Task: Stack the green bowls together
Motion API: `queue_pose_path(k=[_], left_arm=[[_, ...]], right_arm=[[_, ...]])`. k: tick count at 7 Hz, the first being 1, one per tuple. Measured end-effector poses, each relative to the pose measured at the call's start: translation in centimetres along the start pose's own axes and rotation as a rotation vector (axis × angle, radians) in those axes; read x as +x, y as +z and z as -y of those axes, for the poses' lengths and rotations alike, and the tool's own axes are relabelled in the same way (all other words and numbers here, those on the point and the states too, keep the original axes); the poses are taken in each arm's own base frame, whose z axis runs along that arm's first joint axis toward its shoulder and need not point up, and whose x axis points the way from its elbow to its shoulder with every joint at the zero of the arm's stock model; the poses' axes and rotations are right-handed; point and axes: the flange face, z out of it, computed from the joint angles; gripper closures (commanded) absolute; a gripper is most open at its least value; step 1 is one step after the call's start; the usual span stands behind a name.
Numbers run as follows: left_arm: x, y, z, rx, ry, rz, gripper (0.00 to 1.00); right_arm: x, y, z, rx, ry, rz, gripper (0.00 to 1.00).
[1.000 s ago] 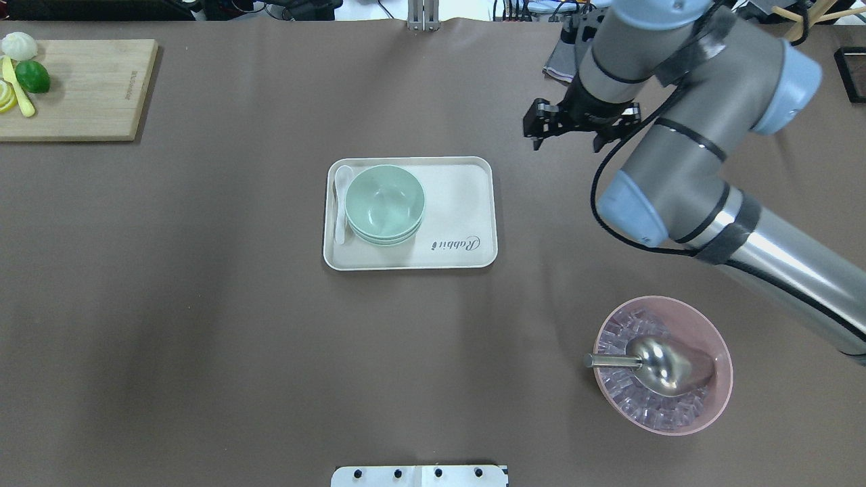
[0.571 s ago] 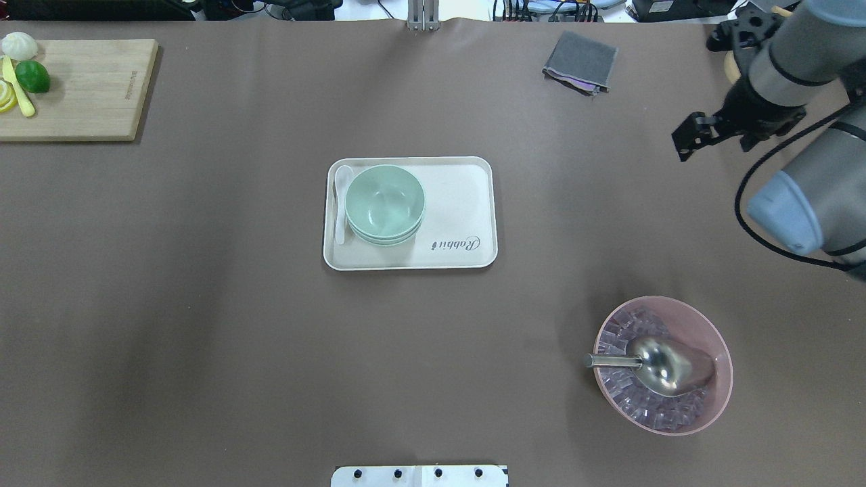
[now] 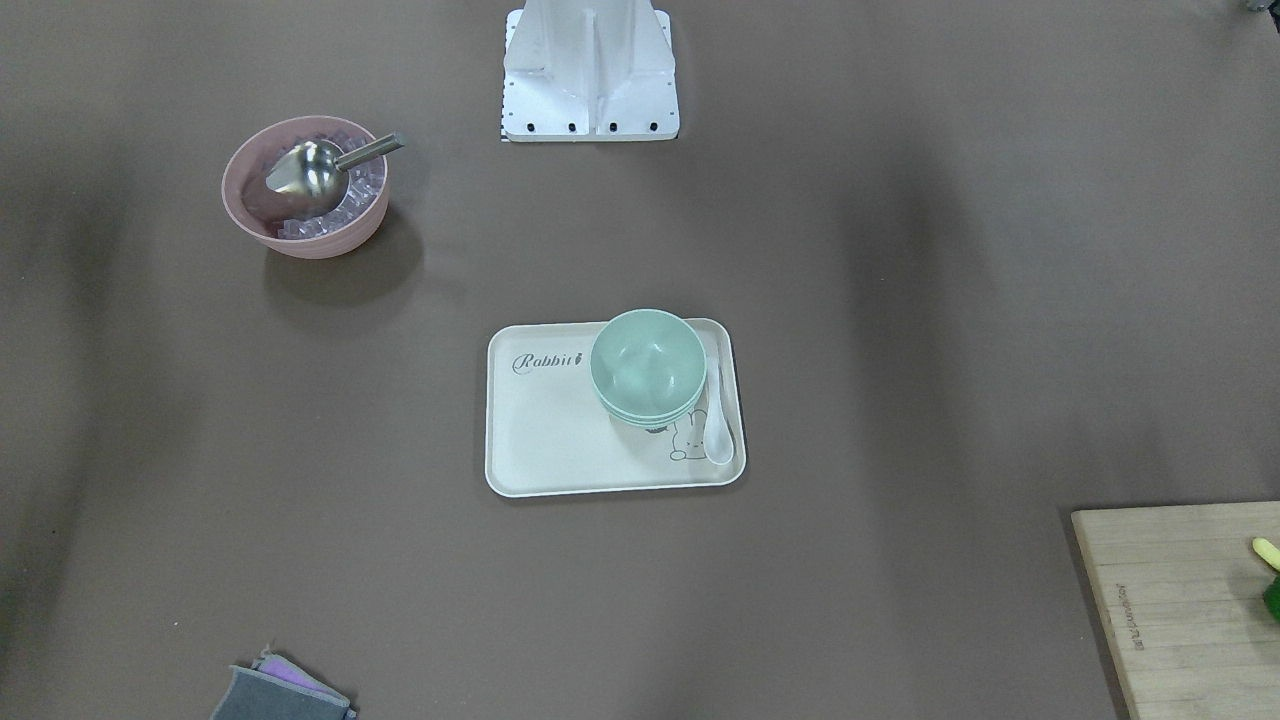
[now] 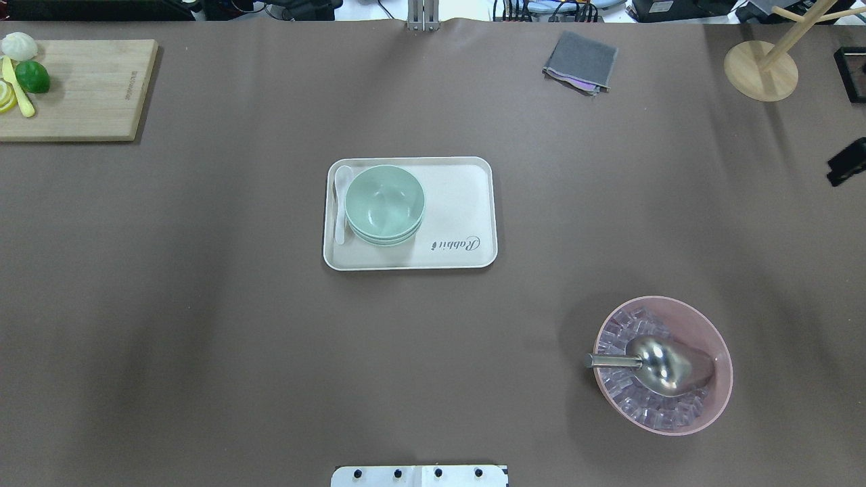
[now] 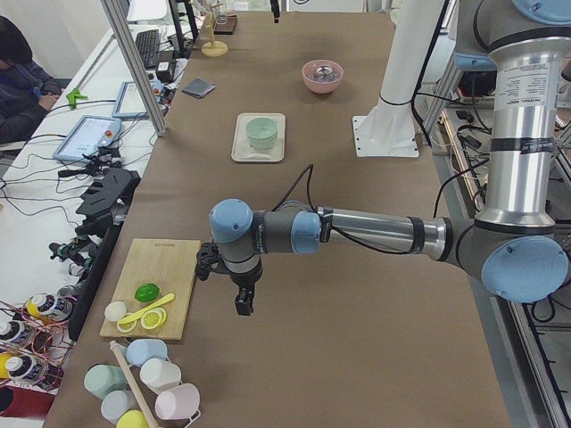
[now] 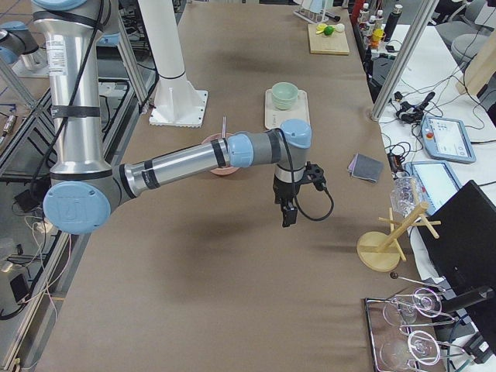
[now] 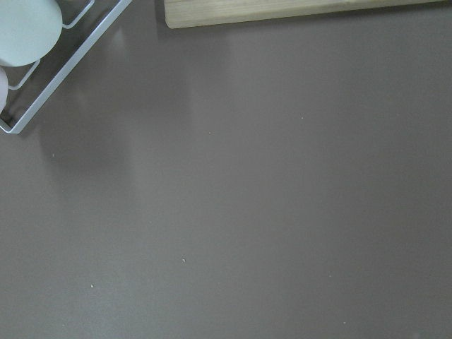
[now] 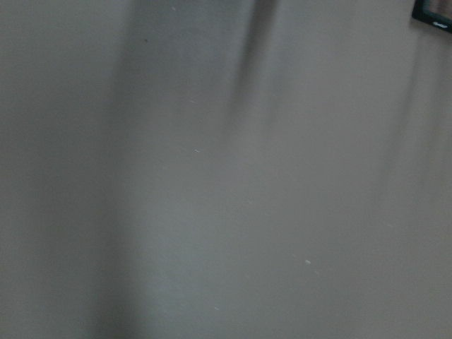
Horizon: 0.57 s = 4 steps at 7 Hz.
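The green bowls (image 4: 384, 203) sit nested in one stack at the left end of a cream tray (image 4: 460, 203) in mid-table. They also show in the front view (image 3: 648, 365) and both side views (image 5: 261, 132) (image 6: 284, 93). Of my right gripper (image 6: 288, 211), only a black sliver (image 4: 847, 162) shows at the overhead view's right edge. It hangs over bare table far from the tray, and it is open. My left gripper (image 5: 243, 303) hangs beside the cutting board, far from the bowls. I cannot tell its state.
A white spoon (image 4: 340, 203) lies on the tray beside the stack. A pink bowl (image 4: 724, 379) of ice with a metal scoop (image 4: 659, 365) stands at front right. A cutting board (image 4: 88, 88) with fruit, a grey cloth (image 4: 580, 61) and a wooden stand (image 4: 760, 70) line the far side.
My right arm has swung away to the right, from beyond the tray's far right corner out to the overhead view's right edge. The bowl stack has not moved.
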Motion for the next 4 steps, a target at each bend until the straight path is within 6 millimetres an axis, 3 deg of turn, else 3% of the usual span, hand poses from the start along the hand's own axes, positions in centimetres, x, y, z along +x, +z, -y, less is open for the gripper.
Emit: queue_pose_path(k=[1, 2, 4], left_arm=[[0.1, 0.0, 0.0, 0.001, 0.001, 0.000, 0.02], [0.1, -0.1, 0.1, 0.001, 0.002, -0.001, 0.02], [0.1, 0.0, 0.1, -0.001, 0.001, -0.001, 0.02]], right_arm=[[5.0, 0.8, -3.7, -0.020, 0.017, -0.002, 0.00], [8.4, 1.9, -7.5, -0.040, 0.066, 0.002, 0.00], [11.1, 4.2, -12.0, -0.082, 0.137, 0.018, 0.00]])
